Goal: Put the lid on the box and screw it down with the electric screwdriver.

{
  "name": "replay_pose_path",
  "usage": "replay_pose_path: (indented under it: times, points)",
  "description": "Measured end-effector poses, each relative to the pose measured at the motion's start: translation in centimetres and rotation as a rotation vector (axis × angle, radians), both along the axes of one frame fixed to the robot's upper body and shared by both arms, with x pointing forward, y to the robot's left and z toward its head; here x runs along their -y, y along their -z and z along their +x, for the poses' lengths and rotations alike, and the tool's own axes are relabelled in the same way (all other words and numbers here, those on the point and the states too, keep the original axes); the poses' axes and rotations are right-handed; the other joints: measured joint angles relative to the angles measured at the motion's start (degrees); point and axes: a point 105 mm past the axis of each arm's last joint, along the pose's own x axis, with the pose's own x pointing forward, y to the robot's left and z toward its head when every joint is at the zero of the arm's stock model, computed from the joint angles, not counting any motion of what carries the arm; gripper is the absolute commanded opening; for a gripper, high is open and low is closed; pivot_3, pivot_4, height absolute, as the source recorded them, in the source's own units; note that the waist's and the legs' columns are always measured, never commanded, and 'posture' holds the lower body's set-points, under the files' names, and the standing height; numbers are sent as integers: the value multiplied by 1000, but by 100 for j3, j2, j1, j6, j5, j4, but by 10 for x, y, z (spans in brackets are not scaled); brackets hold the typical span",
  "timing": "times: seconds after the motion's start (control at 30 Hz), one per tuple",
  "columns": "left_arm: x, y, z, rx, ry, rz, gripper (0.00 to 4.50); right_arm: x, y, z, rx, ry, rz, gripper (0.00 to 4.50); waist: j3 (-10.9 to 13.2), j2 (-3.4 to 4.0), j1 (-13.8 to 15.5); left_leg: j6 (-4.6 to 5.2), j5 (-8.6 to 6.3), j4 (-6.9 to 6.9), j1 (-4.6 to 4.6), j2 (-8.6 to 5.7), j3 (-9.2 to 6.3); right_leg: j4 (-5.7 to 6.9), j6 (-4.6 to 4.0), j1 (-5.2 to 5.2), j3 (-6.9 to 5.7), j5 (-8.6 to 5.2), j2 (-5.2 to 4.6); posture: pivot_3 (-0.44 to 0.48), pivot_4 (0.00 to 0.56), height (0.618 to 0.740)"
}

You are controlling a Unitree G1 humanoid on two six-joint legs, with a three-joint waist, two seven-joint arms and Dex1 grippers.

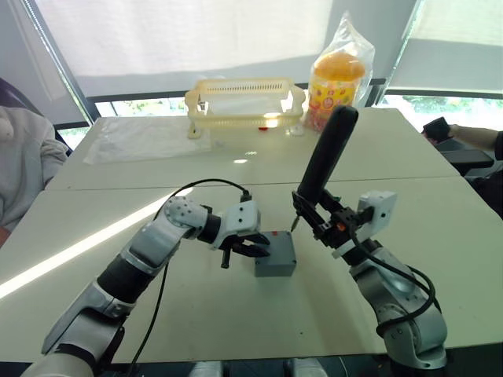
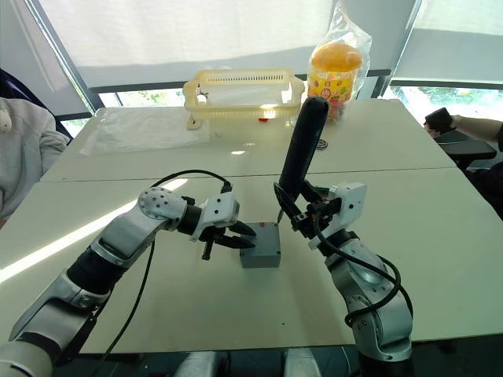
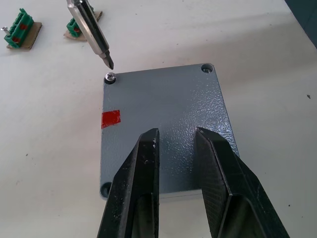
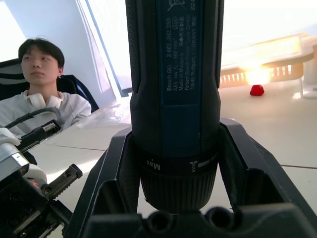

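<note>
Box [image 1: 275, 254] sits on near table [image 1: 236, 314], centre, lid [image 3: 163, 114] on top of it. Left gripper [image 1: 250, 247] just left of box, fingertips over lid. Electric screwdriver [image 1: 324, 157] in right gripper [image 1: 324, 224], right of box, bit above lid's far corner. Basket [image 1: 245, 102] and bagged container [image 1: 338, 75] at far edge.

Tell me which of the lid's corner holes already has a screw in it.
The corner right under the electric screwdriver bit, nearest the red mark: a silver screw sits there. The other visible corners of the lid show empty holes.
</note>
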Motion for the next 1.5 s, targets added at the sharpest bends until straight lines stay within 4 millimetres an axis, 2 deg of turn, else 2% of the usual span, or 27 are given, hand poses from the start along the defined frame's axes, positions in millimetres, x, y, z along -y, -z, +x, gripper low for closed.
replay_pose_path:
  times: [0.6, 1.07, 1.5]
  points:
    - [0, 0, 1, 0, -7, 0, 1125, 1, 3, 3, -6, 8, 1, 1779, 0, 0, -2, 0, 0, 0, 1, 0, -1, 0, 0, 0, 0, 0, 0, 0, 150, 740]
    - [0, 0, 1, 5, -5, 0, 1125, -4, -8, 0, 27, -1, -5, 1779, 0, 0, -2, 0, 0, 0, 1, 0, -1, 0, 0, 1, 0, 0, 0, 0, 150, 740]
    - [0, 1, 1, 8, -5, 2, 1125, -8, 2, -3, -2, -12, -8, 1779, -1, -1, -2, 0, 0, 0, 1, 0, -1, -1, 0, 2, -1, 0, 0, 0, 150, 740]
